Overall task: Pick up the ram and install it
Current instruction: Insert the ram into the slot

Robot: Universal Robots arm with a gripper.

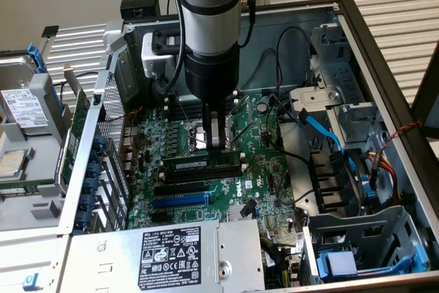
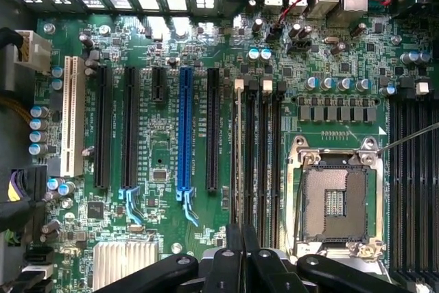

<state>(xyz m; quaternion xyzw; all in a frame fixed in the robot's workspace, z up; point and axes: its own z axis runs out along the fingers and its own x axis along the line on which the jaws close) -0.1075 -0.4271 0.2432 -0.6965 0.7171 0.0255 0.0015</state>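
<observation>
The ram [image 1: 195,163] is a long green stick with a white label, standing on edge in a memory slot on the motherboard. In the wrist view the ram [image 2: 238,149] appears as a thin pale edge beside the black memory slots [image 2: 264,162] with white end clips. My gripper [image 1: 217,143] points straight down with its fingers shut, the tips right over the ram's top edge near the end toward the exterior view's right. I cannot tell whether they touch it. In the wrist view the gripper [image 2: 241,252] has its dark fingers pressed together, in line with the ram's edge.
The open CPU socket [image 2: 336,200] lies next to the memory slots. A blue expansion slot [image 2: 184,128] and black slots lie on the ram's other side. The power supply [image 1: 171,252], a drive cage [image 1: 363,238] and loose cables [image 1: 322,128] crowd the case.
</observation>
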